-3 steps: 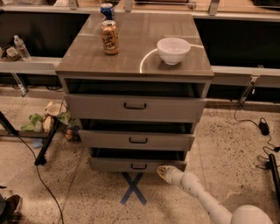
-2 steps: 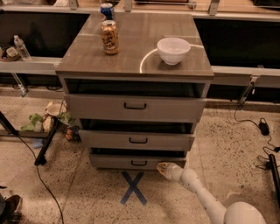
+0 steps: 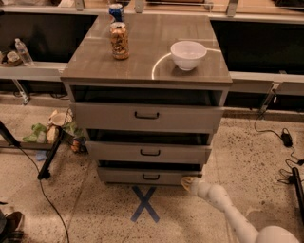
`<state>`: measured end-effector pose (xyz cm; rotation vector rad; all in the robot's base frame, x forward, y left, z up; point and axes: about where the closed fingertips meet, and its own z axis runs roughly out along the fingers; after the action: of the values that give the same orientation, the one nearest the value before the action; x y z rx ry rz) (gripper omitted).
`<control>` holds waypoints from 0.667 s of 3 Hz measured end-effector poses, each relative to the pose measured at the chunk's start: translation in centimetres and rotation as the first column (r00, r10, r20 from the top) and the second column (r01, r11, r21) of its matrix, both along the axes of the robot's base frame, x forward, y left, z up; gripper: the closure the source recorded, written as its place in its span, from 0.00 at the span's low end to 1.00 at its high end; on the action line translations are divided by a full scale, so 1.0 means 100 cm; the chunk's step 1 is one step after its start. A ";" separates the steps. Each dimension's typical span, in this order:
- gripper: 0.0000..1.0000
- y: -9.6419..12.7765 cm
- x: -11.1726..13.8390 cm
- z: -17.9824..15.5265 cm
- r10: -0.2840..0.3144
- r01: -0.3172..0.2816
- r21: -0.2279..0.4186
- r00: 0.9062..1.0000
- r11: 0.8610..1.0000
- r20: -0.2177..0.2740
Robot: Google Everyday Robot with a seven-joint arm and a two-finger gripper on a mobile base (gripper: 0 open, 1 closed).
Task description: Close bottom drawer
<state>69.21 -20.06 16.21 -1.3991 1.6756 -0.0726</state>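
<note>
The gripper (image 3: 187, 182) sits low in the frame, right of centre, at the right end of the bottom drawer (image 3: 142, 175); it looks pale and rounded, and whether it is released or clenched cannot be told; it appears to touch the drawer's front corner. Behind it a white arm (image 3: 223, 206) of smooth, bulbous segments runs down to the lower right corner.

The bottom drawer is the lowest and shallowest grey wood-grain panel, with a small black bar handle (image 3: 151, 177) at its middle; a dark gap shows above its front. Above it the middle drawer (image 3: 118, 152) and the taller top drawer (image 3: 104, 116) also stand out from the cabinet, each with a dark slot over it.

On the cabinet's wood-grain top (image 3: 142, 61) stand a white round bowl (image 3: 188, 54) at the right and an orange-patterned can (image 3: 119, 41) at the left, well apart; a blue can (image 3: 115, 10) is behind it.

On the speckled terrazzo floor (image 3: 85, 209) a blue tape cross (image 3: 144, 205) lies just before the drawer; crumpled litter (image 3: 50, 132) lies at the left, black cables (image 3: 285, 142) at the right.
</note>
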 end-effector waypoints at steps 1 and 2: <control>1.00 -0.037 -0.045 0.028 -0.006 0.007 0.008 0.995 1.000 -0.102; 1.00 -0.040 -0.098 0.062 0.011 0.005 0.068 0.971 0.998 -0.240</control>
<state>59.46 -24.09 22.38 -1.4023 1.8555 0.1611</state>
